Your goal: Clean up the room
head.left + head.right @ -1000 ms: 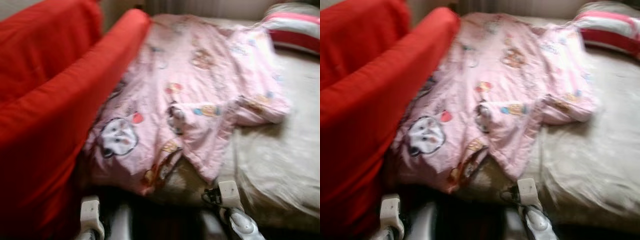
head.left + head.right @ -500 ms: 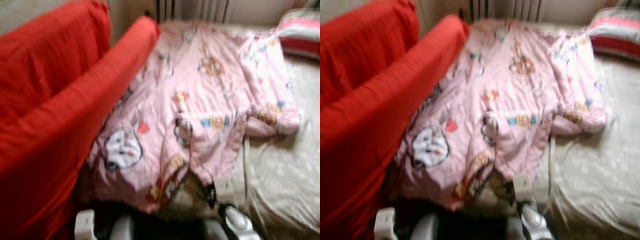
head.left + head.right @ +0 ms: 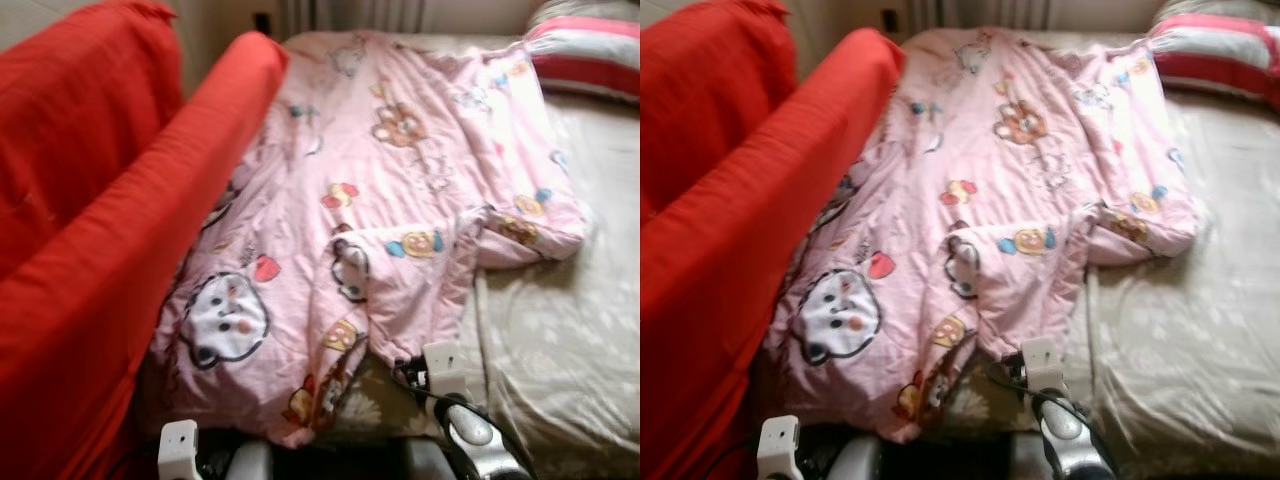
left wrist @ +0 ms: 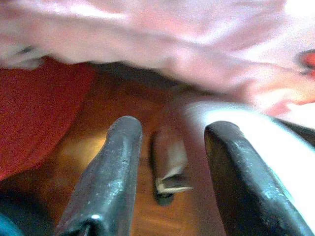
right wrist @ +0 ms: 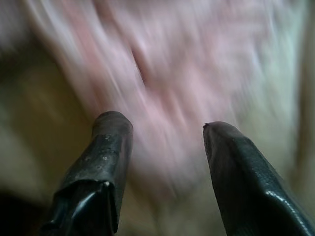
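Two eye views: pink blanket (image 3: 400, 200) sprawls rumpled across the bed (image 3: 580, 330), centre frame, beside the red sofa (image 3: 110, 220); tidying looks unstarted.
Left wrist view: left gripper (image 4: 172, 147) apart, empty, wooden floor visible beneath the blanket's edge.
Right wrist view: right gripper (image 5: 165, 147) apart, empty, facing blurred pink cloth.

1. You face a bed (image 3: 570, 330) covered by a beige patterned sheet, bare along your right side.
2. A pink cartoon-print blanket (image 3: 400, 170) lies spread and rumpled across its left and middle, one corner folded over.
3. A red-and-white striped pillow (image 3: 585, 55) rests at the far right corner.
4. The blanket's left edge meets a red sofa (image 3: 90, 250).
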Controlling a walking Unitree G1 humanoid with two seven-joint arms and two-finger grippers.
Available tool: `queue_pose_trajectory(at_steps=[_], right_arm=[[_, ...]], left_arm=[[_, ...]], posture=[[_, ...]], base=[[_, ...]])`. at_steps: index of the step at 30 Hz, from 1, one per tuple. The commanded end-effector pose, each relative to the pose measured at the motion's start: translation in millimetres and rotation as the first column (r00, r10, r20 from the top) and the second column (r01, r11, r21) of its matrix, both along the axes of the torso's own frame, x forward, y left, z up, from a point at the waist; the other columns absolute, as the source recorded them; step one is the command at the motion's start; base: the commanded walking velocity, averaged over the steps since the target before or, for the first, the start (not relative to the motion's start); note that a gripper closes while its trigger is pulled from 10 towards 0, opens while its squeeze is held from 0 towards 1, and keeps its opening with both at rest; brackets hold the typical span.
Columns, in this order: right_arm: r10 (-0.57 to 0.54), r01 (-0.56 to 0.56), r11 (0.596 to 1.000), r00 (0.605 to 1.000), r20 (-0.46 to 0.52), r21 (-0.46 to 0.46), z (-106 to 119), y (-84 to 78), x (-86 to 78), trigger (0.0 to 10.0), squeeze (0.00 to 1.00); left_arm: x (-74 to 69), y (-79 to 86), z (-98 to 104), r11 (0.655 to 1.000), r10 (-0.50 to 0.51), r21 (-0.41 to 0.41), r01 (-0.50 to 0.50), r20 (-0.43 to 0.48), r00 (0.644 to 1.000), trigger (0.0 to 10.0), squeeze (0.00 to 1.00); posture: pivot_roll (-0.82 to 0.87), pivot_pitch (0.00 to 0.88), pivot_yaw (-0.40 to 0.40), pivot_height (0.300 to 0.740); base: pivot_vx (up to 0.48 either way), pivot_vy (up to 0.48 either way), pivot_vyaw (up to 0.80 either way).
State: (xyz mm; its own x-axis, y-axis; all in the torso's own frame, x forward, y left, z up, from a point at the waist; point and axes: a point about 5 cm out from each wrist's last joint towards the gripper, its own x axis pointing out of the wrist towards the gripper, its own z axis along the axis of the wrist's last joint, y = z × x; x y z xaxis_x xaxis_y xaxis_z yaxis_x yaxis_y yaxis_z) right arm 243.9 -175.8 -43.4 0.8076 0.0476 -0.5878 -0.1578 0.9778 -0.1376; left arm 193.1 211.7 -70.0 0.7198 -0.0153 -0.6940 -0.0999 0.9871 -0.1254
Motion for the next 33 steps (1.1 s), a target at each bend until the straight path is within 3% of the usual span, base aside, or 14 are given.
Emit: queue_pose_trajectory(at_steps=[1,2,3,21,22,23,31,32,33], right_arm=[[-0.009,0.009,1.0,1.0,-0.022,0.023,-3,3.9,-2.5,10.0,0.23],[-0.018,0.018,0.999,1.0,-0.021,0.035,-3,3.6,-2.4,10.0,0.23],[-0.024,0.024,0.999,1.0,-0.018,0.04,-2,2.8,-1.9,10.0,0.98],[-0.069,0.066,0.996,0.996,0.06,0.052,15,-3.8,19.0,10.0,1.0],[-0.069,0.065,0.996,0.995,0.067,0.054,16,-2.8,20.6,10.0,0.38],[-0.061,0.057,0.997,0.994,0.089,0.054,19,0.5,24.6,10.0,0.0],[-0.094,0.08,0.993,0.982,0.164,0.087,30,8.6,36.1,10.0,0.0],[-0.094,0.081,0.993,0.982,0.166,0.087,32,8.5,37.6,10.0,0.0],[-0.095,0.081,0.993,0.981,0.171,0.086,34,8.2,40.0,10.0,0.0]], left_arm=[[-19.0,1.6,-10,1.0,-0.002,0.001,0.002,-0.074,0.997,10.0,0.0],[-19.1,1.6,-10,1.0,-0.001,0.001,0.001,-0.073,0.997,10.0,0.0],[-19.2,1.7,-10,1.0,-0.001,0.0,0.001,-0.073,0.997,10.0,0.0],[-30.3,13.6,-11,1.0,-0.004,0.016,0.005,-0.07,0.998,10.0,0.0],[-31.6,15.0,-11,1.0,-0.005,0.017,0.006,-0.068,0.998,10.0,0.0],[-33.3,17.4,-11,1.0,-0.007,0.02,0.008,-0.06,0.998,10.0,0.0],[-41.8,26.9,-8,1.0,-0.004,0.015,0.004,0.005,1.0,10.0,0.0],[-12.9,16.1,4,0.999,-0.032,0.013,0.031,0.099,0.995,10.0,0.0],[34.4,-3.9,30,0.997,-0.072,0.014,0.071,0.256,0.964,10.0,0.0]], posture=[[-0.07,0.194,0.025,0.628],[-0.07,0.194,0.025,0.628],[-0.07,0.198,0.025,0.628],[-0.02,0.265,0.063,0.628],[-0.01,0.274,0.07,0.628],[0.0,0.285,0.078,0.628],[0.04,0.319,0.112,0.628],[0.05,0.32,0.116,0.628],[0.06,0.322,0.119,0.628]], base=[[0.0,0.0,0.0],[0.0,0.0,0.0],[0.0,0.0,0.0],[0.0,0.0,0.0],[0.0,0.0,0.0],[0.0,0.0,0.0],[0.0,0.0,0.0],[0.0,0.0,0.0],[0.0,0.0,0.0]])
